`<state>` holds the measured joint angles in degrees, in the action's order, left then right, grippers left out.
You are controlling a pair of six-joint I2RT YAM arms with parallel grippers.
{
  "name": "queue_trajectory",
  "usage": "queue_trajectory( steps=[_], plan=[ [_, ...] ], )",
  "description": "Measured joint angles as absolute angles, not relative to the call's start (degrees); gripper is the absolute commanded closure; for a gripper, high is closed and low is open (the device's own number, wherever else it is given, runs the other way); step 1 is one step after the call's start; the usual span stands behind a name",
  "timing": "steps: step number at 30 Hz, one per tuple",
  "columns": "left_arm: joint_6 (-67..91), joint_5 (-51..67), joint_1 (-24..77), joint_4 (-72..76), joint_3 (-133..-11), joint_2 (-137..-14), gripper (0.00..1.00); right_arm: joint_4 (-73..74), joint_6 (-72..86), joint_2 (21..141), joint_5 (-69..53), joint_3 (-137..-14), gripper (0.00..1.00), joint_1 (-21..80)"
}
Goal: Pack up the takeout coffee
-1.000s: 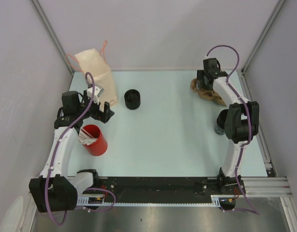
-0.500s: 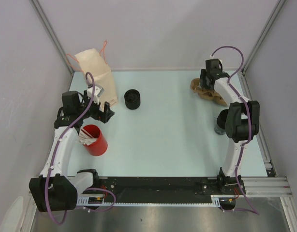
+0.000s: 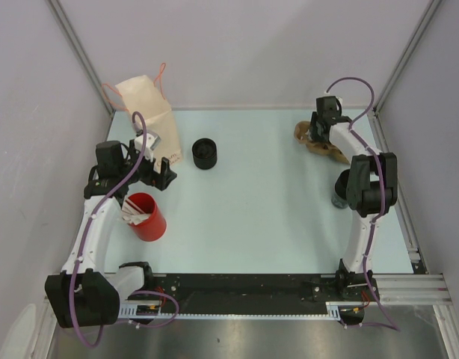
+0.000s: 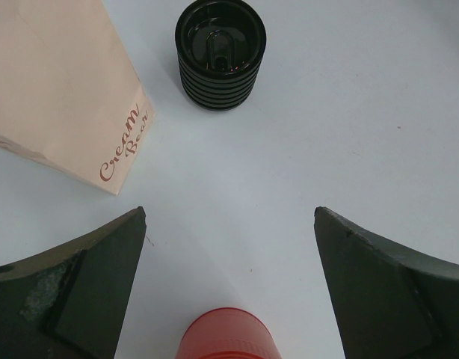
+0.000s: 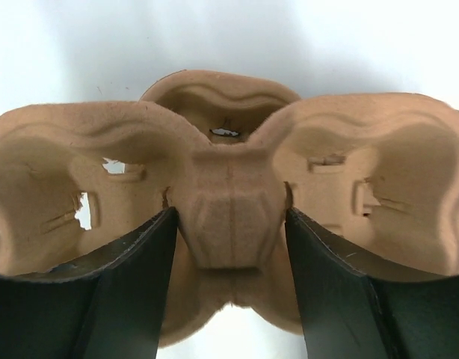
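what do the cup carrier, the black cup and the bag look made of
Cup carrier: moulded paper pulp, matte tan, going by its fuzzy grain and ragged torn slits. Black cup: glossy lid, probably plastic; ribbed wall could be plastic or coated paper. Bag: matte cream paper, with crisp creases and printed lettering.

Pale table (image 3: 252, 209) between plain grey walls (image 3: 252, 45).

Illumination is bright, even and diffuse from overhead; shadows on the table (image 3: 252, 194) are faint and soft-edged. In the right wrist view the background is blown out to white, while the cup carrier (image 5: 229, 217) is sharp with shaded wells. In the left wrist view the red cup (image 4: 226, 335) is slightly soft at the bottom edge.
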<state>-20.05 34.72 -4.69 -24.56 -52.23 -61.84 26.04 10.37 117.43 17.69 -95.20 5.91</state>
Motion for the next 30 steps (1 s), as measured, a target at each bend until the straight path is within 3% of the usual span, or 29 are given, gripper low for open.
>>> queue_trajectory(
  steps=[6,7,13,17,30],
  plan=[
    [-20.1,34.7,-4.7,-24.6,-52.2,-61.9,0.01,24.9,10.5,117.7,17.8,-94.6,0.48,6.2],
    [-20.1,34.7,-4.7,-24.6,-52.2,-61.9,0.01,24.9,10.5,117.7,17.9,-94.5,0.54,6.2],
    [-20.1,34.7,-4.7,-24.5,-52.2,-61.9,0.01,24.5,10.5,117.7,18.5,-94.5,0.67,6.2],
    [-20.1,34.7,-4.7,-24.5,-52.2,-61.9,0.01,24.5,10.3,117.7,18.6,-94.5,0.73,6.3],
    [-22.2,31.4,-4.7,-28.4,-57.6,-61.9,0.01,25.2,4.5,112.3,17.5,-95.6,0.74,5.3]
  ],
)
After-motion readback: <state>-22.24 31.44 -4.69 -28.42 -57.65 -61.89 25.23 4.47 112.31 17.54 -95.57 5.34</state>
